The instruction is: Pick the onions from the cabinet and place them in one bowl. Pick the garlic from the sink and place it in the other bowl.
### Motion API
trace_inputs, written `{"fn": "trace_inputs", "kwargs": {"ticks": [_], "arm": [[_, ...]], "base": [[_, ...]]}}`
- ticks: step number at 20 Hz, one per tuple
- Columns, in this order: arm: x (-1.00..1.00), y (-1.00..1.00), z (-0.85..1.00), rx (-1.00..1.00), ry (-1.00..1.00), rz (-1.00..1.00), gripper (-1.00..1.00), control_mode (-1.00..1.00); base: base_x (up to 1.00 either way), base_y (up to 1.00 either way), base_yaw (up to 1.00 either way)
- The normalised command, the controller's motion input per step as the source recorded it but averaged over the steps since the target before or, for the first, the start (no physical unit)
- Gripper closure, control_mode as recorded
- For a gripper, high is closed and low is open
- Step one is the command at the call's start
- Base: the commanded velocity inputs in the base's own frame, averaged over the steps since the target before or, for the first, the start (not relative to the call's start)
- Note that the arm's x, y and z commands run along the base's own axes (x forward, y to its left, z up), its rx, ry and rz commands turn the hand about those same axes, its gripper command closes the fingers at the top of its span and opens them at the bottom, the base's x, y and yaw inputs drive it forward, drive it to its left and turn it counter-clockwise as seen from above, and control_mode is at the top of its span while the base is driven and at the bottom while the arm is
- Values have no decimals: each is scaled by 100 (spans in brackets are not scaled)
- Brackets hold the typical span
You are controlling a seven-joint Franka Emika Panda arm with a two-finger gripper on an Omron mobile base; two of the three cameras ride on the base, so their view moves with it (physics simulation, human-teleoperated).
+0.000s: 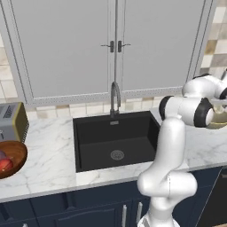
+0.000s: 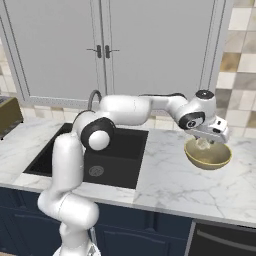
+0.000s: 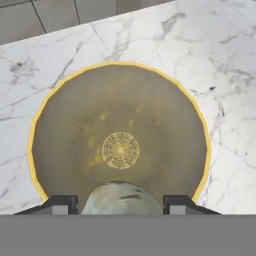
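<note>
A cream-white garlic bulb [image 3: 121, 199] hangs over the olive-yellow bowl [image 2: 220, 159] on the tabletop; the reddish-brown wooden bowl [image 1: 17, 153] holds a red onion [image 1: 5, 165].

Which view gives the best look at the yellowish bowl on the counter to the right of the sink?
The hand view: the yellowish bowl lies open from above, full rim and patterned centre visible, with the garlic held over its near edge. The right base view shows it from the side under the gripper. The left base view catches a sliver behind the arm.
</note>
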Motion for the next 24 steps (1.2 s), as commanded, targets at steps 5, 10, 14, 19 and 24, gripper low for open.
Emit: {"fn": "trace_inputs", "kwargs": {"ticks": [5, 10, 14, 19, 24], "arm": [[12, -12, -47, 17, -1, 0, 100, -100], [7, 2, -52, 3, -4, 0, 100, -100], [29, 36, -41, -9, 0, 0, 100, -100], [23, 20, -30, -6, 0, 0, 100, -100], [24, -10, -52, -2, -2, 0, 100, -100]], "base": [[0, 0, 0], [0, 0, 0], [0, 0, 0], [0, 0, 0], [0, 0, 0]]}}
